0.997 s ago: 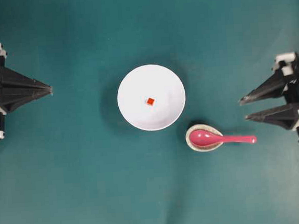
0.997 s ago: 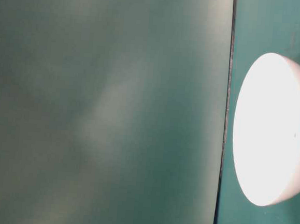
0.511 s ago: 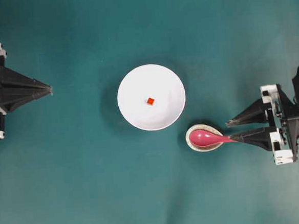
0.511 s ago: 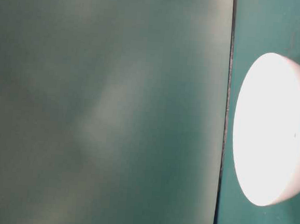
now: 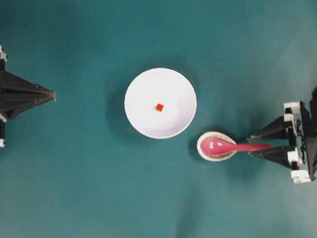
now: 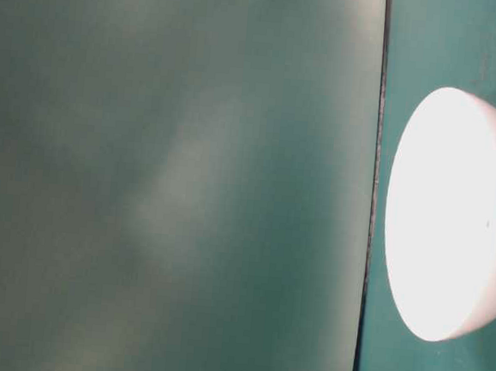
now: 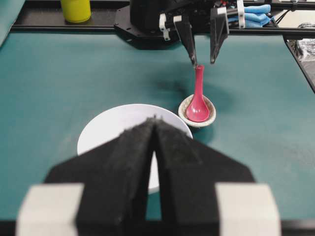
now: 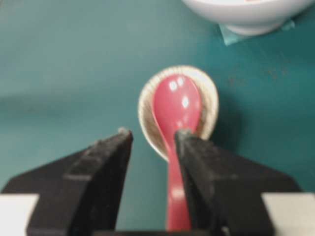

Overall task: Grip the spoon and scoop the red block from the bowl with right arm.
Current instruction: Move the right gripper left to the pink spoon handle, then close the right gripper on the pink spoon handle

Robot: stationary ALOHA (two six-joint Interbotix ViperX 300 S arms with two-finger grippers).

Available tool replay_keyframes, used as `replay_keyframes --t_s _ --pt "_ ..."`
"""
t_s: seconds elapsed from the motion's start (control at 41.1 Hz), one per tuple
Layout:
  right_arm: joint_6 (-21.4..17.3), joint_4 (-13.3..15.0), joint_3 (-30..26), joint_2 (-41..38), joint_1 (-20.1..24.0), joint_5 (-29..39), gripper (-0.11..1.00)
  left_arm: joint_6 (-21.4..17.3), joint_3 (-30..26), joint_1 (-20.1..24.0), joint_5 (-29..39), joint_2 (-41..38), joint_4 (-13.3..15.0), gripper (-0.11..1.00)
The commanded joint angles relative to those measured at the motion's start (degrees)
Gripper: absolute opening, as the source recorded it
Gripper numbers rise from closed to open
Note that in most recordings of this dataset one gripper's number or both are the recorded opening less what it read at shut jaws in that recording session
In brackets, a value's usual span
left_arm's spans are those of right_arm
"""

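My right end effector (image 5: 251,144) stood with its fingers apart, straddling the tip of the pink spoon's (image 5: 226,146) handle, nothing clamped. In my right wrist view (image 8: 153,137) the handle ran back between the fingers, closer to the right one (image 8: 197,167); whether that finger touched it I could not tell. The spoon's scoop lay ahead of my fingertips in a small speckled oval dish (image 5: 205,151). Beyond that dish sat the white bowl (image 5: 142,120), and the overhead view showed the red block (image 5: 159,107) lying near the middle of its floor; my right wrist view caught just the bowl's near side and a sliver of the block, and the table-level view only a glaring white flank (image 6: 448,214) with no block, spoon or arm visible.

My left end effector (image 5: 52,95) was far off, well beyond the bowl, fingers pressed together and holding nothing. Its wrist view alone showed a yellow container (image 7: 76,10) and something blue (image 7: 256,14) behind my right arm, past the teal desk (image 5: 99,199).
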State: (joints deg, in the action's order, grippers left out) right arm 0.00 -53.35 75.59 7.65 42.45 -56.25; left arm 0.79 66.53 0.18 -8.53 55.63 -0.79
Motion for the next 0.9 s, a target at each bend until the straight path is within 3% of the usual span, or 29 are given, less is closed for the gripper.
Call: replay_keyframes --t_s 0.0,0.316,0.875 --pt "0.0 -0.2 -0.2 -1.3 0.4 -0.6 0.48 -0.1 -1.5 -0.1 -0.3 -0.2 -0.2 0.00" --pt "0.1 -0.2 0.1 -6.5 0.4 -0.8 0.48 -0.1 -1.5 -0.1 -0.3 -0.3 -0.2 0.00" --pt "0.0 0.0 -0.1 -8.9 2.0 -1.1 0.48 -0.1 -1.5 -0.1 0.2 -0.2 -0.2 0.00"
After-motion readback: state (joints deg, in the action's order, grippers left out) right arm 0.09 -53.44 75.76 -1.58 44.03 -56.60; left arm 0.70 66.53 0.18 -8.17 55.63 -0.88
